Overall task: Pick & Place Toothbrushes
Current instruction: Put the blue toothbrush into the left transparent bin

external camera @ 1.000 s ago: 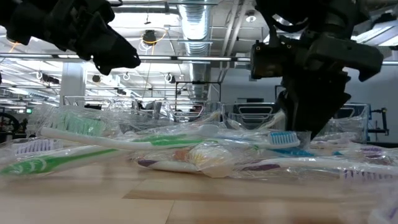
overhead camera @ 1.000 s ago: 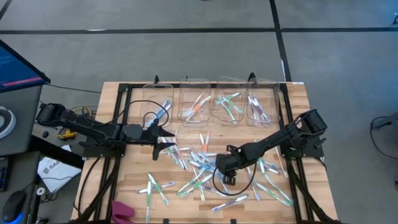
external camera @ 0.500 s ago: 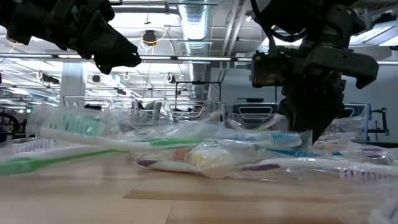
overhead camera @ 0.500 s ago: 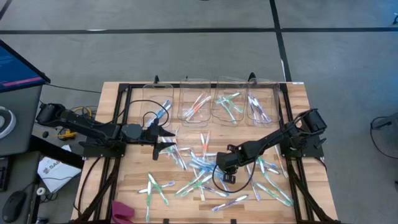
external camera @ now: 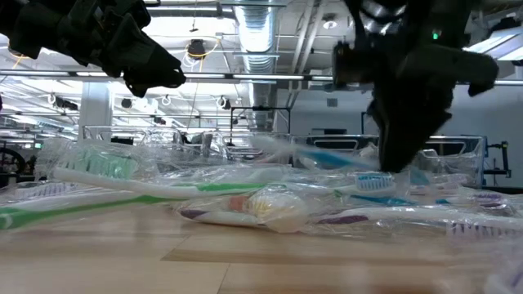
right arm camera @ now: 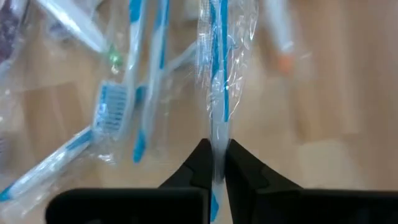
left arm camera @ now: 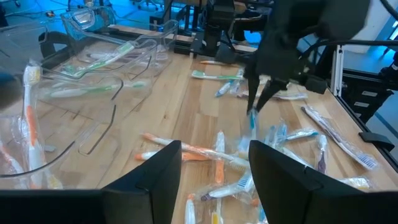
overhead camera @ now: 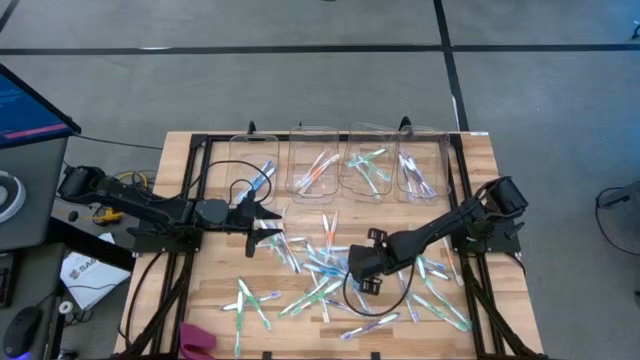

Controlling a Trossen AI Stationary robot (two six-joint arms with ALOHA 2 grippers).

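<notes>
1. right wrist view: my right end effector (right arm camera: 214, 163) is pinched on a blue toothbrush (right arm camera: 216, 74), above the surface (right arm camera: 323, 99).
2. light, slippery wrapper; grip the stiff handle.
3. left end effector (overhead camera: 262, 216) waits, partly open.

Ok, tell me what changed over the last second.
The right gripper, shut on a blue wrapped toothbrush, has risen from the pile, lifting the toothbrush clear of the table. The left gripper stayed open, hovering near the bins, and the other scattered toothbrushes hardly shifted.
</notes>
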